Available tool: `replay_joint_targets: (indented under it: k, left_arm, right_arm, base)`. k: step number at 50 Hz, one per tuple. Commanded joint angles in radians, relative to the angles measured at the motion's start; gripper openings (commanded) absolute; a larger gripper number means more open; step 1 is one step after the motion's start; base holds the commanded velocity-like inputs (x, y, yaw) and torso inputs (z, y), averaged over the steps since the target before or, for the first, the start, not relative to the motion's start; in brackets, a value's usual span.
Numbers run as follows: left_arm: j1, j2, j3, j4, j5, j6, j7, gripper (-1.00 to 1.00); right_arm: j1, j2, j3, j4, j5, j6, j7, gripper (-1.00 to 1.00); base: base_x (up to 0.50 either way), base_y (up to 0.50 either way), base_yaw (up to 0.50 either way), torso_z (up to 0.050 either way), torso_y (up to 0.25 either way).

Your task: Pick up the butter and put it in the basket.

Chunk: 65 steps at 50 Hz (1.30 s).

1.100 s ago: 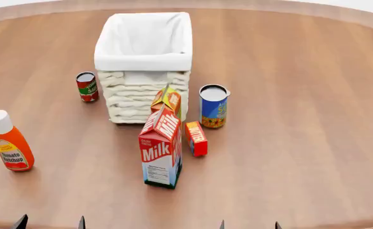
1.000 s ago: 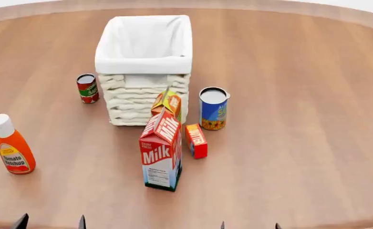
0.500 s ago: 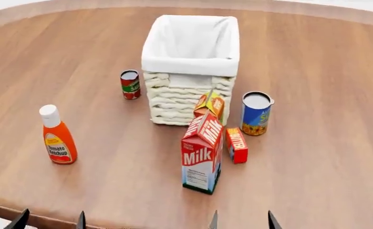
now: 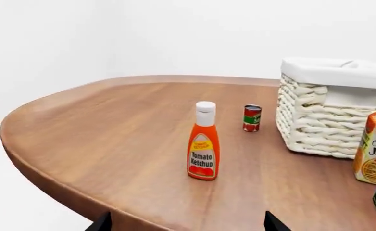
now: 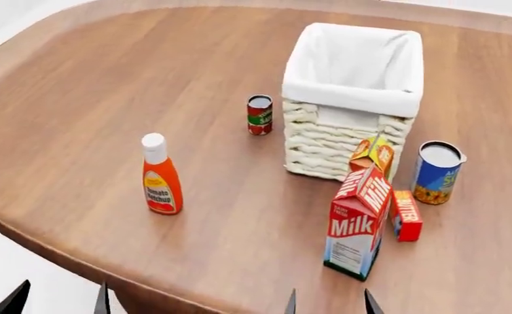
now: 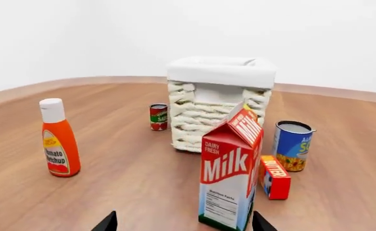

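The butter (image 5: 405,215), a slim red box with white lettering, lies on the wooden table just right of the milk carton (image 5: 357,222); the right wrist view shows the butter (image 6: 274,176) too. Behind them stands the white wicker basket (image 5: 344,140), cloth-lined; its woven wall shows as the basket (image 4: 316,130) and the basket (image 6: 207,115) in the wrist views. My left gripper (image 5: 57,301) is open at the table's near edge, nothing between its fingertips. My right gripper (image 5: 330,305) is open, just in front of the milk carton, well short of the butter.
A ketchup bottle (image 5: 161,175) stands left of centre. A small red can (image 5: 260,114) sits left of the basket, a blue can (image 5: 436,173) to its right. An orange juice carton (image 5: 372,153) leans between basket and milk. The table's curved edge (image 5: 81,255) runs near the left gripper.
The head view has swung left: everything on the table has slid rightward in the picture, and the table's left edge and the floor now show. Nothing on the table has moved; both grippers stay open.
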Motion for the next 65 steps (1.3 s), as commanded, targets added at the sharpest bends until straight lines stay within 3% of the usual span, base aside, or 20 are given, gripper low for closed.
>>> replay_joint_targets:
  k: [1, 42, 55, 65]
  left_arm:
    - [-0.009, -0.010, 0.013, -0.001, -0.013, -0.009, -0.014, 1.00]
    - [0.012, -0.051, 0.054, 0.052, -0.063, -0.026, -0.020, 1.00]
    - [-0.093, -0.110, -0.034, 0.095, -0.105, -0.133, -0.071, 1.00]
    - [-0.080, -0.116, -0.044, 0.130, -0.127, -0.139, -0.074, 1.00]
  right_arm:
    - [0.019, 0.014, -0.033, 0.008, -0.020, 0.070, 0.030, 1.00]
    - [0.001, 0.049, -0.057, -0.054, 0.026, 0.019, 0.063, 1.00]
    - [-0.024, 0.063, -0.045, -0.099, 0.043, 0.036, 0.090, 1.00]
    - [-0.037, 0.074, -0.056, -0.122, 0.044, 0.047, 0.097, 1.00]
  base:
    - [0.00, 0.00, 0.50, 0.000, 0.000]
    - [0.04, -0.46, 0.00, 0.000, 0.000]
    - [0.21, 0.05, 0.00, 0.000, 0.000]
    - [0.48, 0.14, 0.00, 0.000, 0.000]
